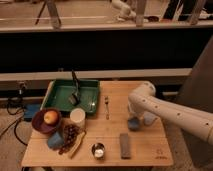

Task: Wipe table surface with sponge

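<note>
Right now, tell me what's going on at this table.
The robot's single arm reaches in from the right, and its gripper is down at the sponge, which lies on the right half of the table surface, as if wiping. Whether it actually grips the sponge cannot be seen. The green tray, bowl with an apple, white cup and fork sit to the left, apart from the arm.

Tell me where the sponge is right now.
In the camera view, the sponge sits on the right half of the table, under the gripper, right of the fork and above the flat grey piece.
</note>
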Controlling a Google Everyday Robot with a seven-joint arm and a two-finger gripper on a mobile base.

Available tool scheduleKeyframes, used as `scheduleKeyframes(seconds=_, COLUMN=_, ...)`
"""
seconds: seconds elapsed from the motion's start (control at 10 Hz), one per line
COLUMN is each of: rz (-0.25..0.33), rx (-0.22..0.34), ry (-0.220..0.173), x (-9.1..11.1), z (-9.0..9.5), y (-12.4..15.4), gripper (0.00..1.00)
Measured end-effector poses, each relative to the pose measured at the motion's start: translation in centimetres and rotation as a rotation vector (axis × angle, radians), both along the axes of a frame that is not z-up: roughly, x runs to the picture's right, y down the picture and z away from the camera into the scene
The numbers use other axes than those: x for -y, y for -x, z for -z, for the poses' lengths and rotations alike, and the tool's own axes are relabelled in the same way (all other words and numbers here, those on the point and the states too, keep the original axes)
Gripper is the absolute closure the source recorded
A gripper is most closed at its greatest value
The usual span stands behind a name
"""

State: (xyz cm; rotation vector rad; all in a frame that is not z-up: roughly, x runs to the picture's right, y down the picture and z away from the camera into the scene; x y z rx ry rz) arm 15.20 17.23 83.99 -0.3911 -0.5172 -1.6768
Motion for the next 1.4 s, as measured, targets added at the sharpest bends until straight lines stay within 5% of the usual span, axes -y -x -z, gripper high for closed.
scheduleKeyframes(seconds=0.4, rz=0.079, rx=0.064, ry=-0.016, x=-0.2, z=0.2, y=4.8, gripper=1.00)
scheduleKeyframes(seconds=0.8, rz=0.102, rx=0.103, ry=-0.050, x=2.7, z=-1.0, y=8.1, gripper=1.00)
scheduleKeyframes(seconds=1.4, rz=0.062, rx=0.042, ry=-0.028, x=5.4, z=-5.7, y=7.3, gripper=1.00)
